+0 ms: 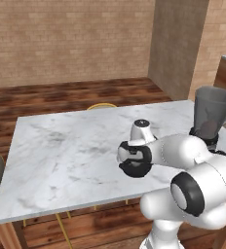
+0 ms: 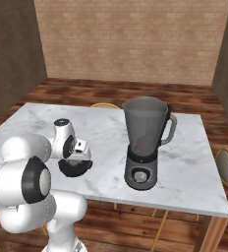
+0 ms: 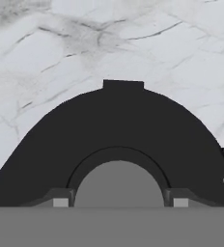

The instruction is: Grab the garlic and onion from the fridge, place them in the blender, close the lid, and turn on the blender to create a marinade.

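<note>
The lid (image 3: 119, 125), a flat black disc with a small tab, lies under my hand, with marble showing behind it. My gripper (image 3: 120, 201) is shut on the lid's raised grey middle knob, one fingertip on each side. From the base, the lid (image 2: 74, 169) hangs under my gripper (image 2: 76, 160) close over the table, left of the blender (image 2: 144, 125). The blender's smoky jar stands open-topped on its dark base with a silver knob. A reddish round shape, the onion (image 2: 144, 142), shows low inside the jar. The garlic and the fridge are out of view.
The marble table (image 1: 61, 155) runs wide and bare to my left, its front edge near my base. Yellow-framed chairs (image 2: 226, 167) stand at the table's sides and far edge. Brick walls and wood floor lie beyond.
</note>
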